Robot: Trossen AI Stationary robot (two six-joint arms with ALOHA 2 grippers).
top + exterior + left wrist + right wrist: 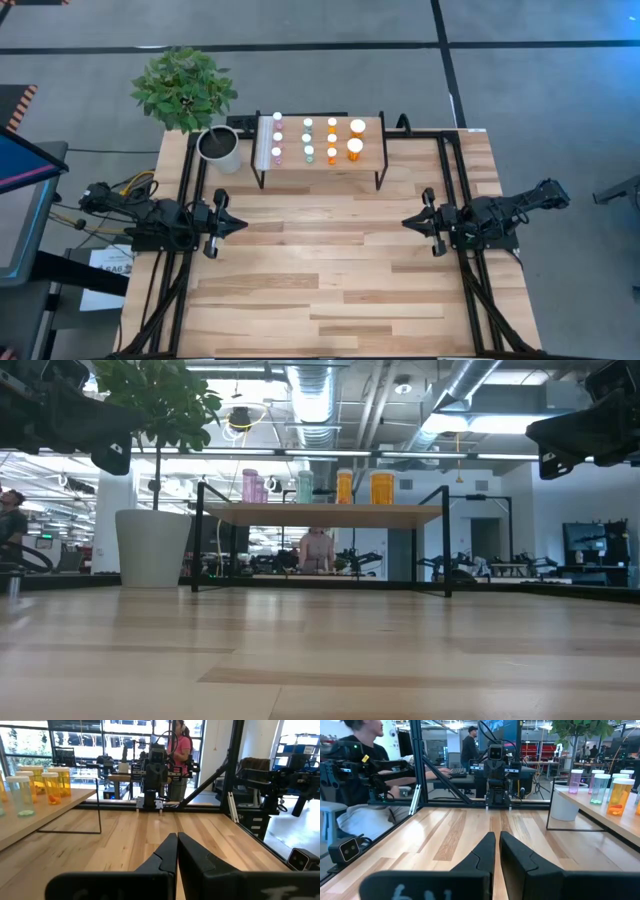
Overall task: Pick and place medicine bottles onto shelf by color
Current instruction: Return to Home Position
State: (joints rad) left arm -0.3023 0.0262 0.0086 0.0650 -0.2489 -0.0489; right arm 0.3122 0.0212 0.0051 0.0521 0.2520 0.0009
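Medicine bottles (308, 138): eleven counted in the high view, every one standing on the shelf (372, 160) with its white cap up. They are sorted by colour into columns that run near to far.
- Leftmost column: three pink vials (278, 136).
- Next to the right: three teal vials (309, 152).
- Next: three small orange vials (332, 122).
- Rightmost: two large orange bottles (355, 148), one behind the other.

The low view confirms that all are upright and that the colour groups stand apart from each other.

Shelf: far centre of the table (330, 300), raised on thin black legs. A white strip (265, 140) runs along its left edge, just beside the pink column.

Plant pot (220, 150): just left of the shelf at the far left of the table. Its leafy plant (185, 88) spreads out past the far edge.

Left gripper (240, 225): left side of the table, about mid-depth, nearer than the shelf and well apart from it. It points right toward the centre. The fingers are drawn together with only a thin slit between them, and they hold nothing. The low view shows the arm raised clear of the tabletop.

Right gripper (408, 222): right side of the table at the same depth, pointing left and facing the other gripper. Its fingers are likewise closed to a thin slit and hold nothing. This arm is also raised above the wood.

Room:
- The left wrist view shows a person in a pink top (177, 750) beyond the right side of the table.
- The right wrist view shows a seated person in a dark top (360, 775) beyond the left side.
- That view also shows another person (470, 745) standing farther back.
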